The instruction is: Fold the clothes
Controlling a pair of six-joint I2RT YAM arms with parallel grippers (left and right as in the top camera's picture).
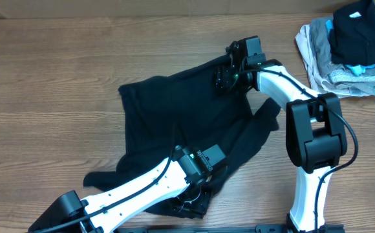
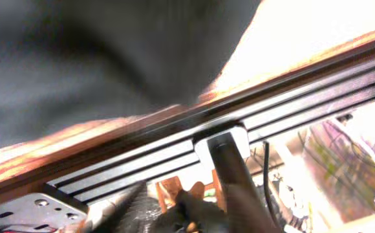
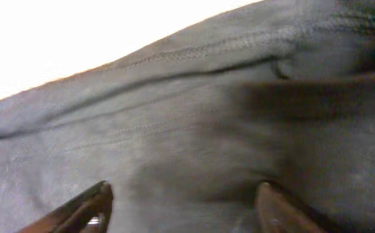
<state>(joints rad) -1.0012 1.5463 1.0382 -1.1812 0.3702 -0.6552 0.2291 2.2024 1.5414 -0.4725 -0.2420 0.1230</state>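
Right gripper (image 3: 184,213) stands with its jaws wide apart over the black T-shirt (image 1: 168,110). In the right wrist view only plain cloth shows between the two fingertips (image 3: 90,206), with nothing pinched. The shirt lies crumpled in the middle of the table (image 1: 45,77), its far edge under this gripper and its near part bunched under the left gripper (image 1: 191,200), close to the front edge of the table. The left gripper is partly open, though the left wrist view is blurred and shows mostly dark cloth and the metal rail (image 2: 174,162) along the table's front. I think the first risk is here: the near part of the shirt is so close to the edge that a pull toward the robot could drag it over or catch it on the rail. A second risk is that the right gripper, if it closes where the cloth is doubled, takes two layers instead of one, so the shirt does not spread flat and the fold becomes uneven. The pile of other garments (image 1: 352,58) at the far right corner is well apart, but a wide swing of the right gripper could disturb it.
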